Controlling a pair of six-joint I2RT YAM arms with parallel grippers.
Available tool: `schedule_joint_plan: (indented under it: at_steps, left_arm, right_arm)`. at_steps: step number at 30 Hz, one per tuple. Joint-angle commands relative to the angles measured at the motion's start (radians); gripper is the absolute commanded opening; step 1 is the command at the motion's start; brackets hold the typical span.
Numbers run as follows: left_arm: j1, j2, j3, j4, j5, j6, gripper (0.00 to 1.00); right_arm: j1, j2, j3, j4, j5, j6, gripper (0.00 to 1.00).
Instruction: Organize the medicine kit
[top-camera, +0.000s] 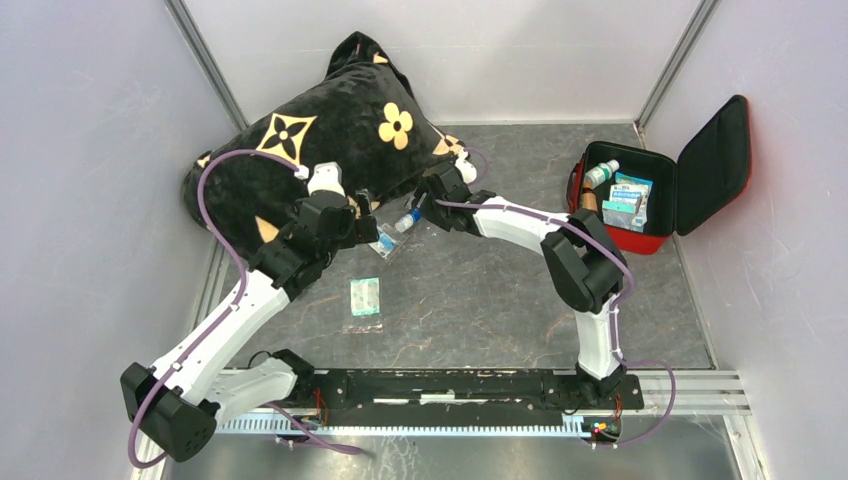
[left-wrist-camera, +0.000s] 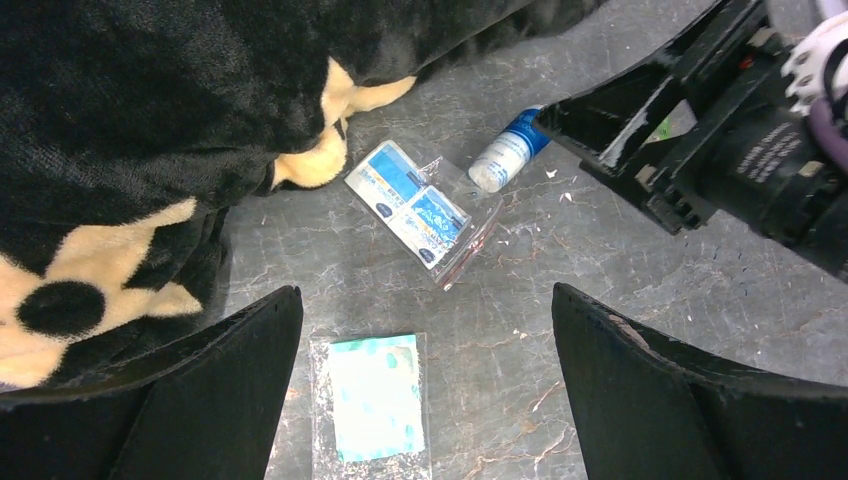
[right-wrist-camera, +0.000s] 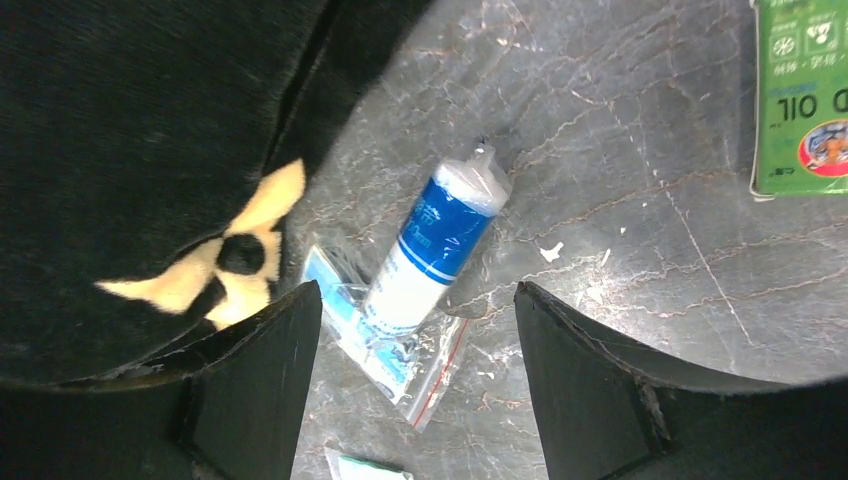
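The red medicine kit (top-camera: 655, 240) lies open at the right, its black-lined lid (top-camera: 714, 165) propped up, with a small bottle and packets inside. A blue-and-white bottle (top-camera: 407, 220) lies on the table by the pillow, seen also in the right wrist view (right-wrist-camera: 435, 240) and the left wrist view (left-wrist-camera: 508, 152). A zip bag of blue packets (left-wrist-camera: 422, 213) lies beside it, partly under the bottle (right-wrist-camera: 390, 350). A teal packet (left-wrist-camera: 375, 398) lies nearer. My left gripper (left-wrist-camera: 428, 295) is open above the teal packet. My right gripper (right-wrist-camera: 418, 290) is open, over the bottle's end.
A large black pillow with gold flowers (top-camera: 310, 150) fills the back left, its edge next to the bottle and the bag (left-wrist-camera: 150, 120). A green box (right-wrist-camera: 800, 95) lies to the right of the bottle. The two grippers (top-camera: 372, 228) (top-camera: 418, 203) are close together.
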Motion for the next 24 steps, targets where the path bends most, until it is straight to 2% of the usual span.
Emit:
schedule_joint_plan:
  at_steps: [1,16,20,24]
  left_arm:
    - [0.006,-0.023,-0.004,0.016,-0.019,-0.003,1.00]
    - [0.006,-0.026,-0.004,0.019,-0.017,0.001,1.00]
    - [0.006,-0.025,-0.004,0.019,-0.019,0.003,1.00]
    - [0.007,-0.024,-0.006,0.017,-0.021,0.003,1.00]
  right_arm:
    - [0.013,0.042,0.051,-0.031,0.021,0.063,0.77]
    - [0.023,0.185,0.146,-0.011,-0.047,0.068,0.68]
    - [0.024,0.198,0.153,0.002,-0.054,0.064,0.61]
    - [0.023,0.193,0.134,0.036,-0.060,0.054,0.47]
